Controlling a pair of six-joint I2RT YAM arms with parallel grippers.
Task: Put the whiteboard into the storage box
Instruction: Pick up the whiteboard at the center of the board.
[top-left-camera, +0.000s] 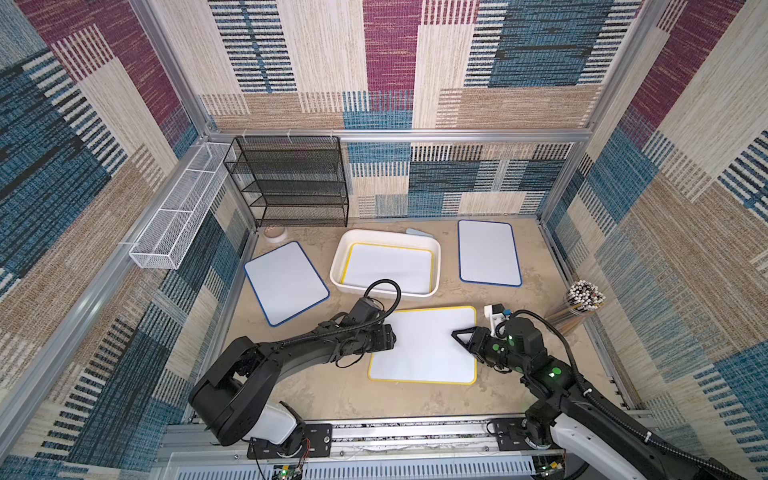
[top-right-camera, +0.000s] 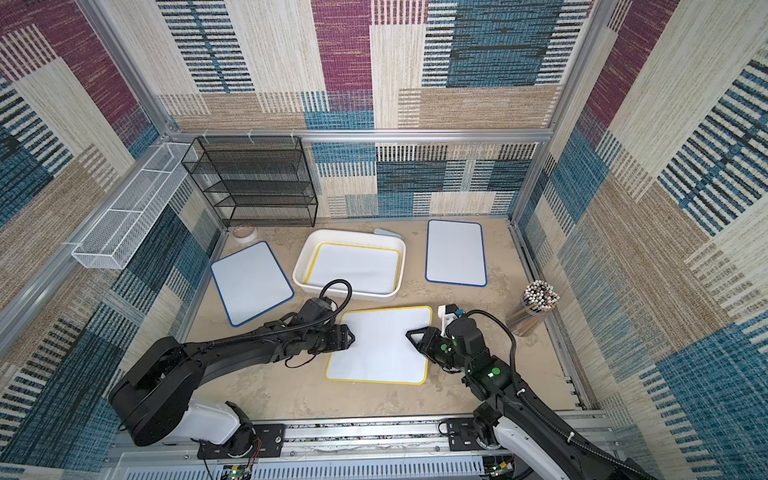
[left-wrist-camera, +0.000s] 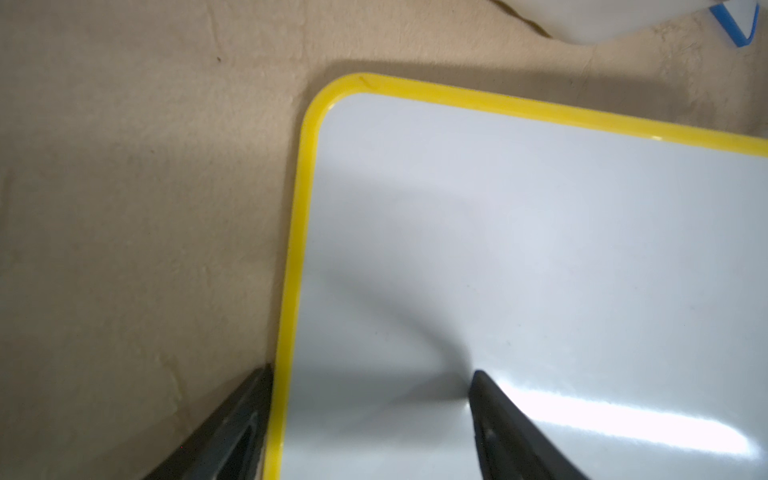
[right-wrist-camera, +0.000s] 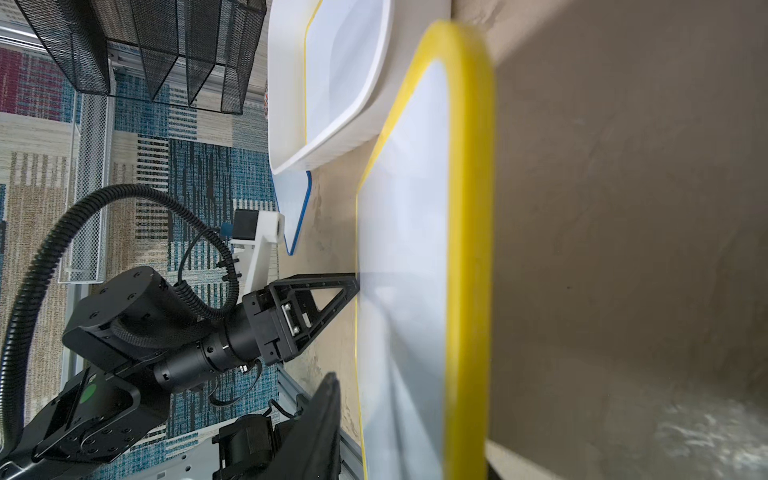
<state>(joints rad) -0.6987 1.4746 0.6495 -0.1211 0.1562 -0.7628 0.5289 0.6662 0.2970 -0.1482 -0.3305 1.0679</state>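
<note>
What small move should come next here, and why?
Probably close the right end effector, now at one edge of the yellow-framed rectangular whiteboard; the open left end effector straddles the opposite edge; the board lies outside the white plastic storage box.

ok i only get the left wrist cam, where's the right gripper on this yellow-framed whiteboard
observer: the right gripper is at the edge of the yellow-framed whiteboard opposite the left gripper, one finger over the white surface.
operator: is the box free
observer: no, the shallow white plastic storage box already holds another yellow-framed whiteboard.
operator: any more left out
observer: two blue-framed whiteboards lie on the table, one each side of the box.
</note>
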